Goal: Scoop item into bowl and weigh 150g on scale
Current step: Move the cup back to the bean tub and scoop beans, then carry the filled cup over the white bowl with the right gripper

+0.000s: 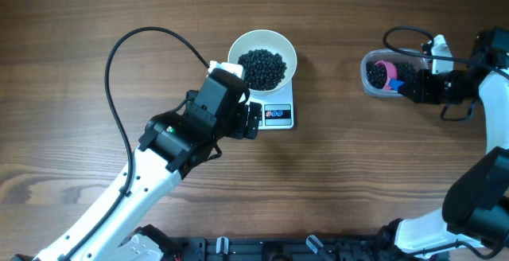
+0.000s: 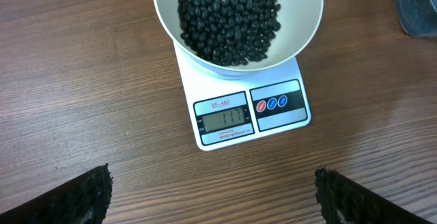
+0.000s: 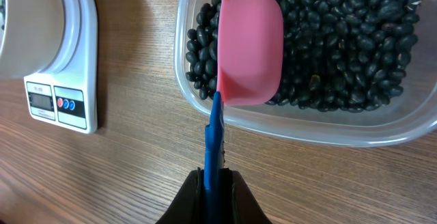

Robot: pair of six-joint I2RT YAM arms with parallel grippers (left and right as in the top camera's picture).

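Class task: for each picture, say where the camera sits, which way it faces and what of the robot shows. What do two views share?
Overhead: above the table, facing straight down on bowl, scale and tub; left arm and right arm show.
Left wrist: on the left arm, facing down at the bowl on the scale; the open left gripper shows at the bottom corners.
Right wrist: on the right arm, facing the tub of beans; the right gripper, shut on the scoop handle, shows.
Shared: both wrist views show the scale.
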